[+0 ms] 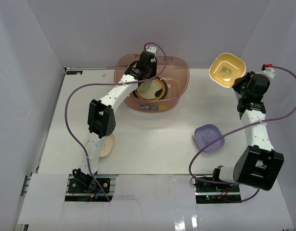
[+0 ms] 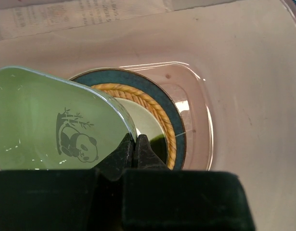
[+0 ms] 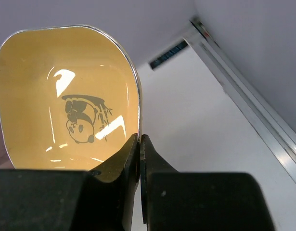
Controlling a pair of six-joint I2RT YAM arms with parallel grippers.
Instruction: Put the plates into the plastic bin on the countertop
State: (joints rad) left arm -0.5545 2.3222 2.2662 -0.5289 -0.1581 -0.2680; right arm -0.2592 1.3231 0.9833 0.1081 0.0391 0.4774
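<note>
**Two plates pinched at the rim: hazards on hand**

1. Green plate [image 2: 46,125], panda motif. Left fingers [image 2: 121,156] are clamped together on its near rim. The plate hangs tilted inside the plastic bin [image 1: 179,72], above a teal-rimmed plate [image 2: 138,78] with an orange woven-look band [image 2: 143,98] that lies flat on the bin floor.
   - Hazard: the hold is a thin pinch at one point on a glossy edge, so the plate may pivot or slip.
   - Hazard: if let go while this tilted, it could land edge-first on the plate below, chip it, or come to rest propped against the bin's side.

2. Yellow plate [image 3: 66,96], same motif. Right fingers [image 3: 155,168] are shut on its rim. The plate is tipped steeply up at the back right corner, close to the wall [image 1: 277,48] and well apart from the bin.
   - Hazard: a sideways carry on a one-point grip invites swinging.
   - Hazard: a wide turn could clip the wall.
   - Hazard: reaching the bin while the left arm [image 1: 102,118] occupies it risks a collision.

3. Lavender plate [image 1: 209,137] and cream plate [image 1: 107,146], both loose on the tabletop [image 1: 152,144]. The cream one lies partly under the left arm.
   - Hazard: either could be nudged by an arm link passing low.
</note>
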